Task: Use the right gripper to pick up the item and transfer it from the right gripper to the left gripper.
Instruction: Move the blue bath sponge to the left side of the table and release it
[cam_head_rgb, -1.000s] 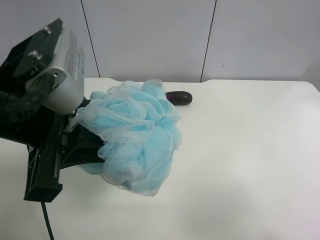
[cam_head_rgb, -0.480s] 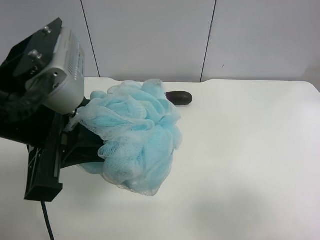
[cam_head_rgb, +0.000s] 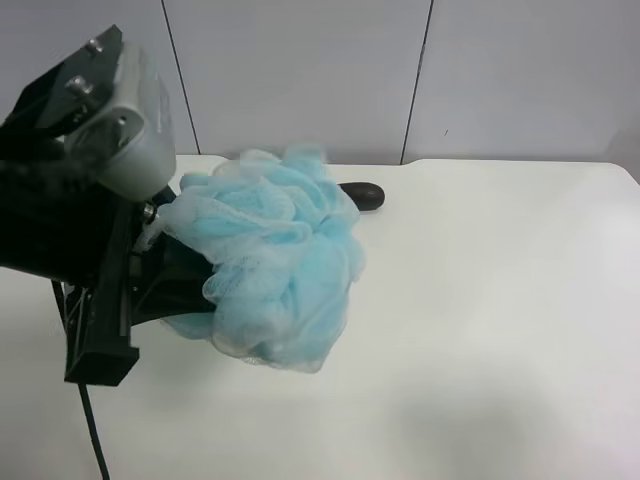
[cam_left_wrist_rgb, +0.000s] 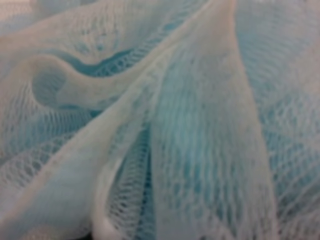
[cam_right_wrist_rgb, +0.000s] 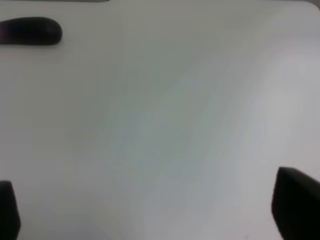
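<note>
- One pouf (cam_head_rgb: 275, 265), the task's item, hangs clear of the counter (cam_head_rgb: 500, 300) at the end of the left hand (cam_head_rgb: 185, 290). This is the hand with the silver-grey camera box (cam_head_rgb: 125, 120).
- That hand is pinching the pouf from the side. Its fingertips are buried in the mesh, so I judge the pinch from the pouf hanging above its own shadow.
- By my reading the pass is made, and the step in hand is carrying with the left hand alone.
- To do that well, clamp deep and firm, since netting squashes and can slide out. Move slowly and hold the drooping lower ruffles off the counter.
- The pouf is light-blue netting in loose ruffled folds, with paler, whitish edges. It sags below the hand and bulks larger than it. It fills the whole left wrist view, blurred by closeness.
- The right hand (cam_right_wrist_rgb: 151, 207) has its fingers spread wide with nothing between them, only bare counter. The high view does not show it.
- A dark eggplant (cam_head_rgb: 362, 194) lies on the counter just behind the pouf, partly hidden by it. A swing that way could brush it.
</note>
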